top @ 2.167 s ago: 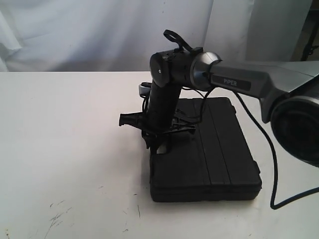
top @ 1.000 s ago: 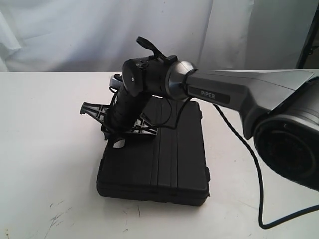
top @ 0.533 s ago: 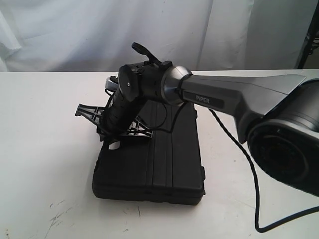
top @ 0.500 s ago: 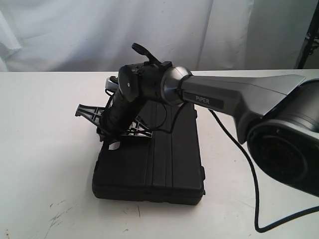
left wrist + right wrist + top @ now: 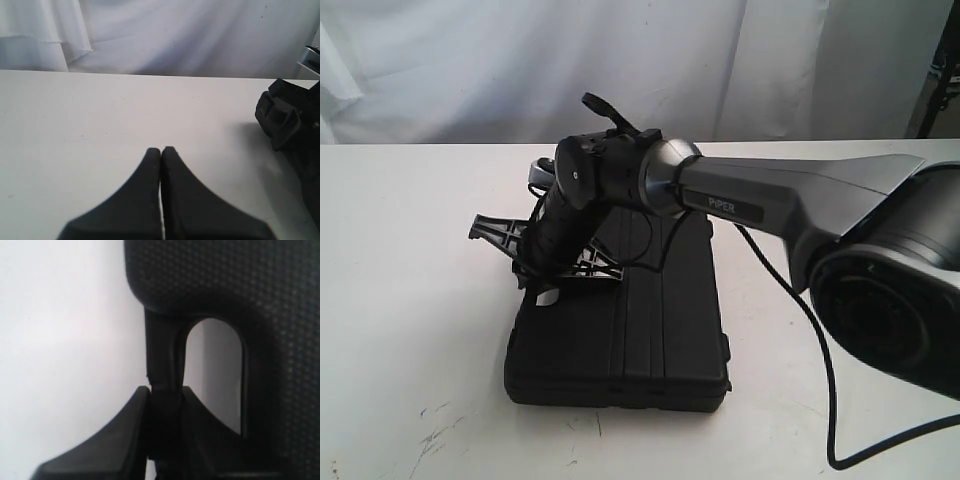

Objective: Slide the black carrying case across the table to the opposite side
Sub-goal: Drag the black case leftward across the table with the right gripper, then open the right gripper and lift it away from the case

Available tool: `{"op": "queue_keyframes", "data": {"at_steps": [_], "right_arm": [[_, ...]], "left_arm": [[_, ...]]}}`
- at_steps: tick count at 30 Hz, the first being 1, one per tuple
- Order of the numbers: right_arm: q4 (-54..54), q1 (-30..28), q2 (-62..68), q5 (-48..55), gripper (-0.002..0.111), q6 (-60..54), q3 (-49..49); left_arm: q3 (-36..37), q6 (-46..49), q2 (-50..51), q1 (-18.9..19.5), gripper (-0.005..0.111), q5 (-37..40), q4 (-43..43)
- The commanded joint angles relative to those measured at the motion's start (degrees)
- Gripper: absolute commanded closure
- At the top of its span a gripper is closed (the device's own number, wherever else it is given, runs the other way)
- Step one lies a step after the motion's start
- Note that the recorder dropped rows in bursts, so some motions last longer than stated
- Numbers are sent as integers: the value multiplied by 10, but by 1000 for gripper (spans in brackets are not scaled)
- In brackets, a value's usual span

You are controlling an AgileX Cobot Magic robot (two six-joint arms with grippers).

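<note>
1. Nearest you, the white table carries dark scuffs at its near left. A black cable loops over the top on the right.
2. Just behind the scuffs, the black case lies flat with its lid up. It sits about mid-table, a little left of centre in the exterior view, and its long ribs run from near to far.
3. The right gripper comes down at the case's left edge, toward the far end. Its arm reaches in from the right, above the far part of the lid.
4. In the right wrist view you see that gripper pinched on the case's handle. The jaws stand apart only by the width of the thin bar between them. The pebbled case body fills the area beyond, and a strip of white table shows through the handle's loop.
5. The left gripper has its jaws pressed together with nothing between them, and bare table lies ahead of it. You do not see this gripper in the exterior view. At the edge of the left wrist view is a black shape; you cannot tell whether it is the case or part of the other arm.
6. Farthest off, a white curtain hangs behind the table's far edge.
</note>
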Motion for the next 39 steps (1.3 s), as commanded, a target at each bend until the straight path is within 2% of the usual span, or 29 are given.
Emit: {"op": "queue_keyframes", "data": {"at_steps": [1, 11, 15, 20, 26, 30, 36, 39], "right_arm": [[26, 4, 4, -48, 108, -11, -6], [17, 2, 3, -36, 75, -13, -16], [-12, 2, 3, -13, 74, -13, -43], [-62, -9, 3, 65, 74, -4, -91], [-64, -20, 3, 142, 74, -16, -130], [-70, -24, 3, 194, 78, -57, -158], [-63, -40, 2, 266, 108, -124, -197], [-63, -49, -5, 270, 108, -205, -200]], "left_arm": [[3, -1, -3, 0, 107, -5, -3], [3, 1, -3, 0, 107, -5, -3], [3, 1, -3, 0, 107, -5, -3], [3, -1, -3, 0, 107, -5, -3], [3, -1, -3, 0, 107, -5, -3], [3, -1, -3, 0, 107, -5, -3], [3, 1, -3, 0, 107, -5, -3], [3, 1, -3, 0, 107, -5, -3]]}}
